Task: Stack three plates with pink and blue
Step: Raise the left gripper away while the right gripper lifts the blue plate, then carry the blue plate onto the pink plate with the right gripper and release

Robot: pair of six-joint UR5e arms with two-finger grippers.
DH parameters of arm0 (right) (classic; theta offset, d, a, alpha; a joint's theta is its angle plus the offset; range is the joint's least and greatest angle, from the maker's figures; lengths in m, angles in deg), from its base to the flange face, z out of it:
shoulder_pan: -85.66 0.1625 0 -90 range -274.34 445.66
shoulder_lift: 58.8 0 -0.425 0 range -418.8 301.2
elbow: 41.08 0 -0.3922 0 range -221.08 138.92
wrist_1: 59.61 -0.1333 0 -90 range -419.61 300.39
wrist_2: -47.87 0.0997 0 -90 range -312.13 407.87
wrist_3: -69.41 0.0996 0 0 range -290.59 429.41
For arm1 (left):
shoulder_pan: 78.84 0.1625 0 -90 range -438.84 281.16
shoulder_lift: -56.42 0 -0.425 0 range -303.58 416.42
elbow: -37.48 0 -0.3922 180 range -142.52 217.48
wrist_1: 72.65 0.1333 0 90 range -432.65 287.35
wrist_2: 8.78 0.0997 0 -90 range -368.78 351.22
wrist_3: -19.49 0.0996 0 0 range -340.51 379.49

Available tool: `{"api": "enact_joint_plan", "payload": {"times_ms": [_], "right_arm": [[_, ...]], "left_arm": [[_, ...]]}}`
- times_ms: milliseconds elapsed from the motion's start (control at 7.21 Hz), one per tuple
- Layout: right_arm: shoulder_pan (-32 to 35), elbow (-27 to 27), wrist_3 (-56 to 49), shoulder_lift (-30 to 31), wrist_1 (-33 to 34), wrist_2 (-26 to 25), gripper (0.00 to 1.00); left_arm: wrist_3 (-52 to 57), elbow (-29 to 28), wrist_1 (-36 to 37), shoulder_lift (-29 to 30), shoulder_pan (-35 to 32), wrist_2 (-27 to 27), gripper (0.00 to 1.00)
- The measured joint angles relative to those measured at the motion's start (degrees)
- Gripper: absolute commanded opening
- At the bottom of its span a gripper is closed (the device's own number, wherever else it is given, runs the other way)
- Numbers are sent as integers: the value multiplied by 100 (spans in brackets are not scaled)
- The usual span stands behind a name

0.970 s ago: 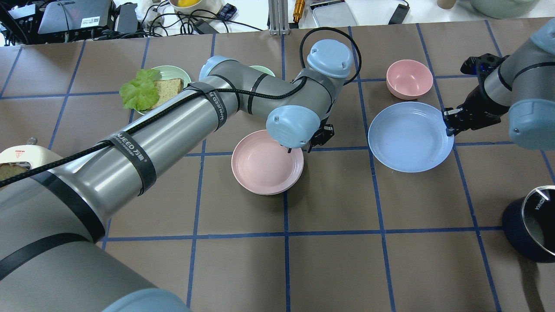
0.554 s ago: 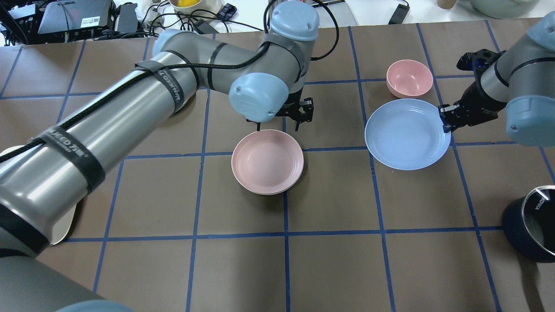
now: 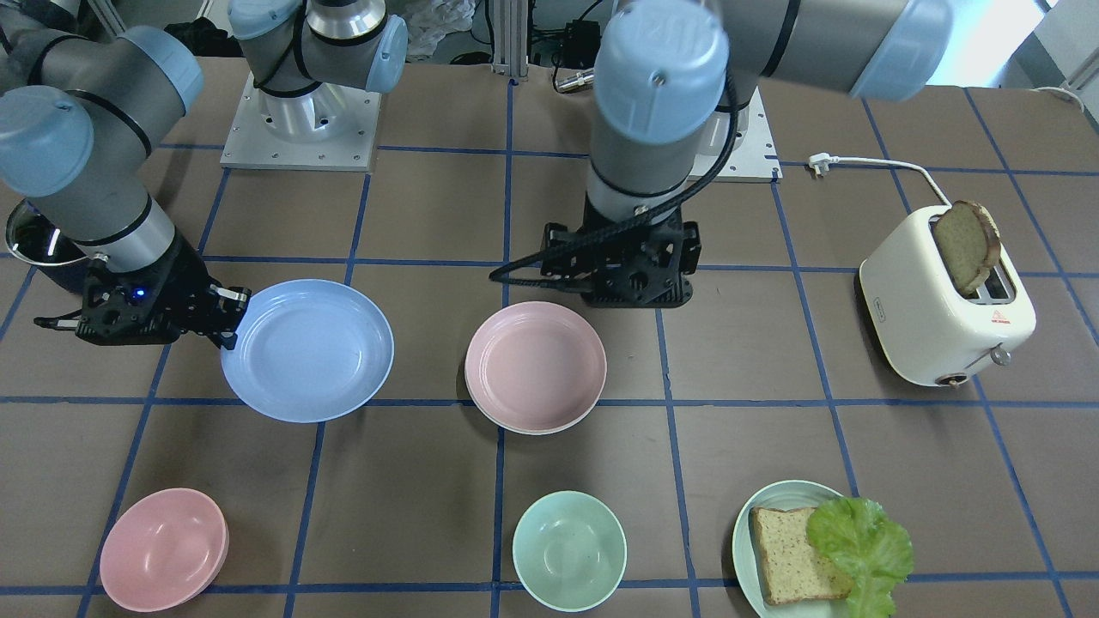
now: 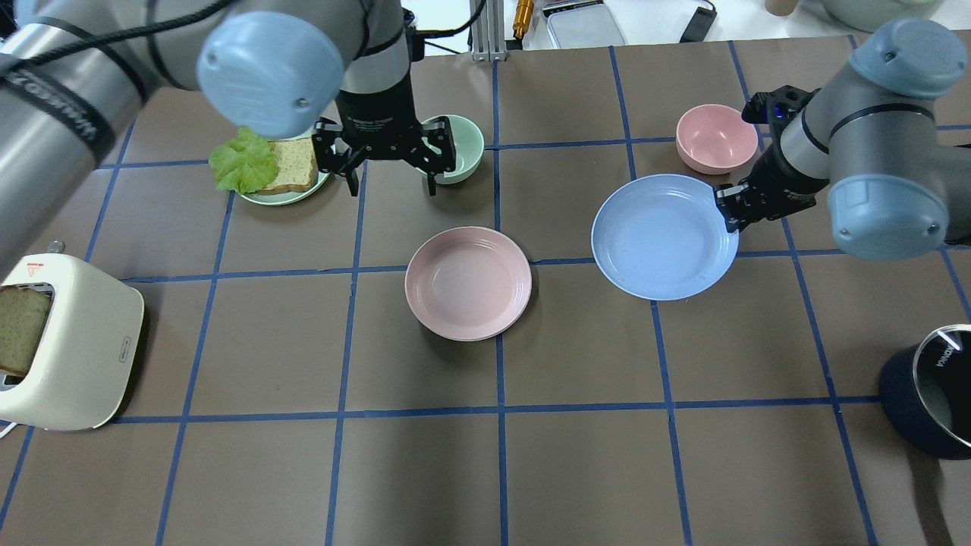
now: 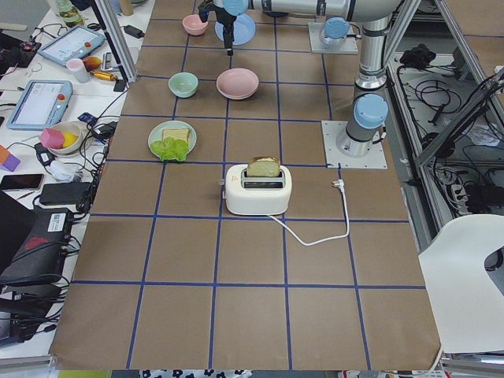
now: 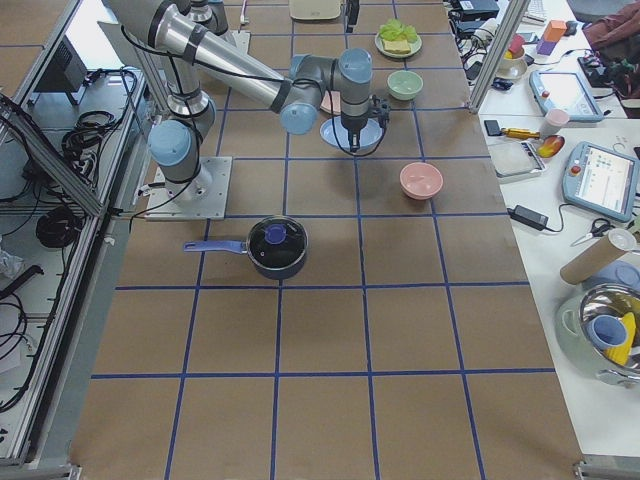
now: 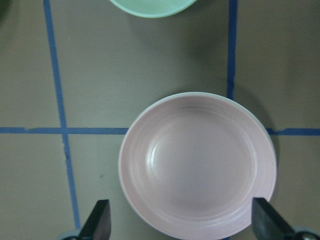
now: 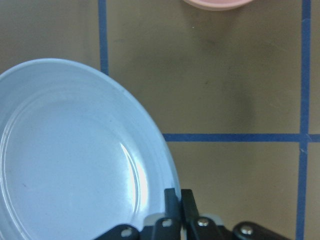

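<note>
The pink plate [image 4: 468, 283] lies at the table's middle, also in the front view [image 3: 536, 366]. A pale rim [image 3: 534, 428] shows under its edge, which looks like the cream-white plate beneath it. My left gripper [image 4: 392, 182] is open and empty. It hangs above the table beyond the pink plate, and its wrist view looks down on that plate [image 7: 197, 165]. My right gripper [image 4: 730, 208] is shut on the near right rim of the light blue plate [image 4: 664, 236]. It holds that plate to the right of the pink one, apart from it, as the right wrist view [image 8: 75, 160] also shows.
A pink bowl [image 4: 717, 138] sits just beyond the blue plate. A mint bowl [image 4: 459, 144] and a green plate with bread and lettuce [image 4: 277, 171] flank my left gripper. A toaster [image 4: 61, 341] stands at the near left, and a dark pot [image 4: 933, 394] at the near right.
My left gripper has left the pink plate's rim and drawn back and to the left, open. My right gripper has carried the blue plate leftward, closer to the pink plate.
</note>
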Motion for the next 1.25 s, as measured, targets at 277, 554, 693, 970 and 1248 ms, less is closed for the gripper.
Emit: {"api": "enact_joint_plan", "payload": {"times_ms": [277, 554, 693, 970, 1248], "right_arm": [[643, 11, 698, -33, 158, 18, 0], [1258, 17, 1535, -110, 405, 26, 0], [1555, 17, 1884, -219, 562, 60, 0], [2116, 103, 2640, -626, 1137, 99, 0], [2408, 236, 3037, -923, 1429, 48, 0]], "left_arm": [[472, 28, -300, -597, 410, -191, 100], [706, 300, -257, -986, 624, -95, 100], [811, 535, -48, -1105, 722, -88, 100], [878, 805, 169, -1283, 802, -59, 100], [880, 854, 198, -1343, 827, -49, 100]]}}
